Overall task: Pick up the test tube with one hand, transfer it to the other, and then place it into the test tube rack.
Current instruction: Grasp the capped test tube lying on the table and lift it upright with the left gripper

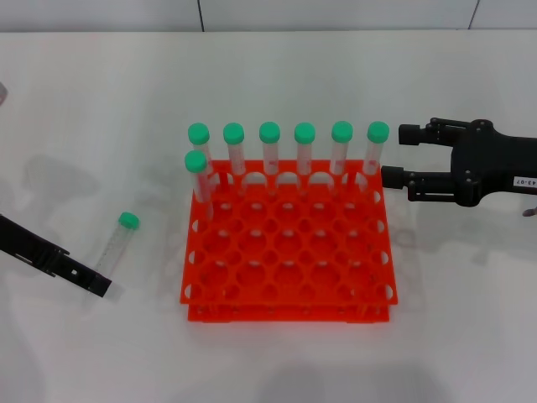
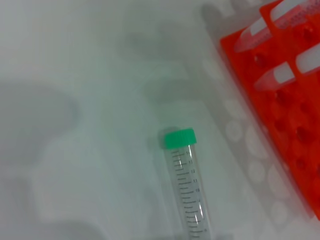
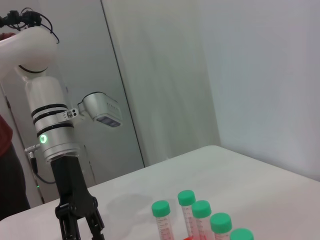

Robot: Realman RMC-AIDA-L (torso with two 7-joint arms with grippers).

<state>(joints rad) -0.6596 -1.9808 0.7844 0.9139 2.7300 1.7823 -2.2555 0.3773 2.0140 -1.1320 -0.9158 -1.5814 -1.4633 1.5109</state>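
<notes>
The test tube (image 1: 116, 245) lies on the white table left of the rack, its green cap pointing away from me. It also shows in the left wrist view (image 2: 188, 190). My left gripper (image 1: 99, 285), black with no label, hovers low by the tube's tip end, open and empty; it also shows in the right wrist view (image 3: 82, 232). The orange-red rack (image 1: 289, 290) stands in the middle. My right gripper (image 1: 401, 155), with a white label, is open and empty just right of the rack's back right corner.
Several green-capped tubes (image 1: 268, 151) stand in the rack's back row, and one more (image 1: 198, 176) stands in the second row at the left. The rack's edge also shows in the left wrist view (image 2: 295, 125).
</notes>
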